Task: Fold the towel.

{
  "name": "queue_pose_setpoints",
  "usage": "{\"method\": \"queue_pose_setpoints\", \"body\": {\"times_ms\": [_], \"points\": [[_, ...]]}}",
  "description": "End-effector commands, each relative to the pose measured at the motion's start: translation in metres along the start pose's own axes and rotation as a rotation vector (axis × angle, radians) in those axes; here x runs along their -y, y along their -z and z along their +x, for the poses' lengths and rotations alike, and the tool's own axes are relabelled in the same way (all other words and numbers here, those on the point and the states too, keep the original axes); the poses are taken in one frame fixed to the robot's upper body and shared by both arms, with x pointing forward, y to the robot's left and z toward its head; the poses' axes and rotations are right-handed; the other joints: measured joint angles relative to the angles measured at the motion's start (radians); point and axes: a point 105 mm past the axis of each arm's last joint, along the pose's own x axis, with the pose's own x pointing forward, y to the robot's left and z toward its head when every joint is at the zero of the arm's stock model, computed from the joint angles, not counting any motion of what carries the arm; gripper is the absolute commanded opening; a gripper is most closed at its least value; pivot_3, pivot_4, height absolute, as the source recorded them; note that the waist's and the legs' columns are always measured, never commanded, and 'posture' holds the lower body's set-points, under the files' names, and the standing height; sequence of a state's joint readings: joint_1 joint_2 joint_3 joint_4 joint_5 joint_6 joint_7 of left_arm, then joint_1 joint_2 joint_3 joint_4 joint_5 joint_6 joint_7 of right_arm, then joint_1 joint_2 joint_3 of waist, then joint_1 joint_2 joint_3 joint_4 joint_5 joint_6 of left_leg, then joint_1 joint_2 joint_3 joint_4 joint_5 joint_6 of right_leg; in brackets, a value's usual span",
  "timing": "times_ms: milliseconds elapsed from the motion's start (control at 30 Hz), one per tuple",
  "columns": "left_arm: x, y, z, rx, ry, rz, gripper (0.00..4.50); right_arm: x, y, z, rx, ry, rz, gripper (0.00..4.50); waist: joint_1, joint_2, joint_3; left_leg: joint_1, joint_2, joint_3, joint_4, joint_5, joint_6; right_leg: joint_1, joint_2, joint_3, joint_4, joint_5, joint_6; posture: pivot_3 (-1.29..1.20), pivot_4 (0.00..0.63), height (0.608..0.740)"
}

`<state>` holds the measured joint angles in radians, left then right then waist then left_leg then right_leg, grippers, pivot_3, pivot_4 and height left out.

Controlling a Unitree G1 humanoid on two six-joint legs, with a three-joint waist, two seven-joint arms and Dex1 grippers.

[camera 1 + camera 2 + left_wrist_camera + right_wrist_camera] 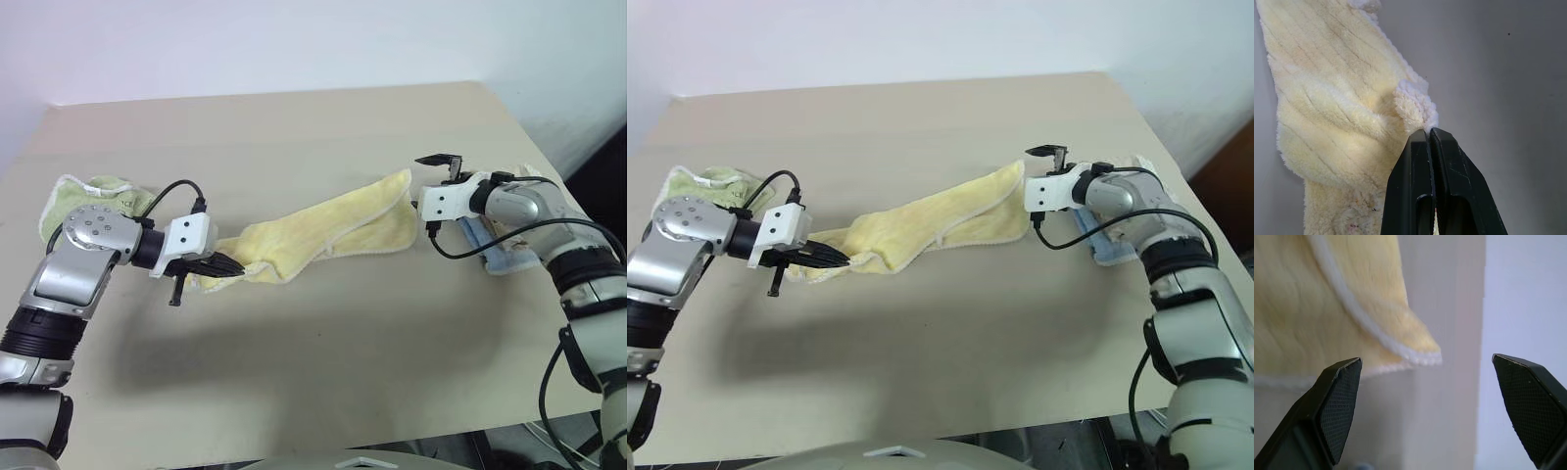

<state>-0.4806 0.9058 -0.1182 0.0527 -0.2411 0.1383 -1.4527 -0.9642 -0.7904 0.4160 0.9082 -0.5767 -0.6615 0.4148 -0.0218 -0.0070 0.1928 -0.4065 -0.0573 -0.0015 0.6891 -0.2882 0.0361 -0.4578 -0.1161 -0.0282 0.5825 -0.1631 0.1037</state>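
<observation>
The pale yellow towel (323, 230) lies bunched in a long diagonal strip across the middle of the table. My left gripper (233, 264) is shut on its near left end; in the left wrist view the fingertips (1429, 134) pinch a whitish edge of the towel (1337, 107). My right gripper (429, 194) is open just beside the towel's far right corner, with its jaws wide apart and one above the other. In the right wrist view that stitched corner (1415, 347) sits ahead of the open fingers (1337, 401), apart from them.
A green folded towel (93, 196) lies at the table's left edge behind my left arm. A pale blue and white cloth (495, 253) lies under my right forearm near the right edge. The beige table (323, 362) is bare in front and behind.
</observation>
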Motion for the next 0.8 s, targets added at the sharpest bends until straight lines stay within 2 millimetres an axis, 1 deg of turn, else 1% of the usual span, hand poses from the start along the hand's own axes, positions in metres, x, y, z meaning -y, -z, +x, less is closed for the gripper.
{"method": "queue_pose_setpoints", "body": {"times_ms": [33, 100, 200, 367, 467, 500, 800], "points": [[-0.004, -0.009, -0.010, 0.010, -0.040, 0.030, 0.02, 0.010, -0.002, 0.008, 0.004, 0.039, -0.076, 4.50, 0.000, 0.000, 0.000, 0.000, 0.000, 0.000, 0.000, 0.000, 0.000, 0.000, 0.000, 0.000, 0.000, 0.000, 0.000, 0.00, 0.150, 0.728], [-0.003, -0.009, -0.012, 0.008, -0.046, 0.024, 0.02, 0.006, -0.003, 0.015, -0.008, 0.040, -0.126, 4.50, -0.001, 0.000, 0.000, 0.000, 0.000, 0.000, 0.000, 0.000, -0.001, 0.000, 0.000, 0.000, 0.000, 0.000, 0.000, 0.00, 0.150, 0.728], [-0.001, -0.007, -0.014, 0.000, -0.051, 0.014, 0.02, 0.007, -0.006, 0.023, -0.014, 0.058, -0.179, 4.50, -0.003, 0.000, 0.000, 0.000, 0.000, 0.000, 0.000, 0.001, -0.001, -0.001, 0.000, 0.000, 0.001, 0.000, 0.000, 0.00, 0.150, 0.728], [0.000, -0.005, -0.018, -0.012, -0.066, 0.004, 0.02, 0.010, -0.010, 0.028, -0.003, 0.079, -0.232, 4.50, -0.001, 0.000, 0.000, 0.000, 0.000, 0.000, -0.002, 0.004, -0.007, -0.002, 0.000, 0.001, 0.004, 0.000, 0.000, 0.00, 0.150, 0.728], [0.002, -0.004, -0.019, -0.014, -0.069, -0.001, 0.00, 0.011, -0.012, 0.028, 0.009, 0.082, -0.239, 3.90, -0.003, 0.000, 0.000, 0.000, 0.000, 0.000, -0.002, 0.004, -0.007, -0.002, 0.000, 0.001, 0.004, 0.000, 0.000, 0.00, 0.150, 0.728], [0.003, -0.004, -0.019, -0.015, -0.069, -0.001, 0.00, 0.011, -0.011, 0.028, 0.009, 0.083, -0.240, 3.63, -0.004, 0.000, 0.000, 0.000, 0.000, 0.000, -0.002, 0.004, -0.007, -0.002, 0.000, 0.001, 0.004, 0.000, 0.000, 0.00, 0.150, 0.728], [0.000, -0.002, -0.019, -0.016, -0.077, -0.009, 0.00, 0.010, -0.004, 0.021, -0.003, 0.087, -0.232, 0.45, -0.023, 0.000, 0.000, 0.000, -0.001, 0.000, -0.003, 0.004, -0.007, -0.002, 0.000, 0.001, 0.005, 0.000, 0.000, 0.00, 0.150, 0.728]]}}
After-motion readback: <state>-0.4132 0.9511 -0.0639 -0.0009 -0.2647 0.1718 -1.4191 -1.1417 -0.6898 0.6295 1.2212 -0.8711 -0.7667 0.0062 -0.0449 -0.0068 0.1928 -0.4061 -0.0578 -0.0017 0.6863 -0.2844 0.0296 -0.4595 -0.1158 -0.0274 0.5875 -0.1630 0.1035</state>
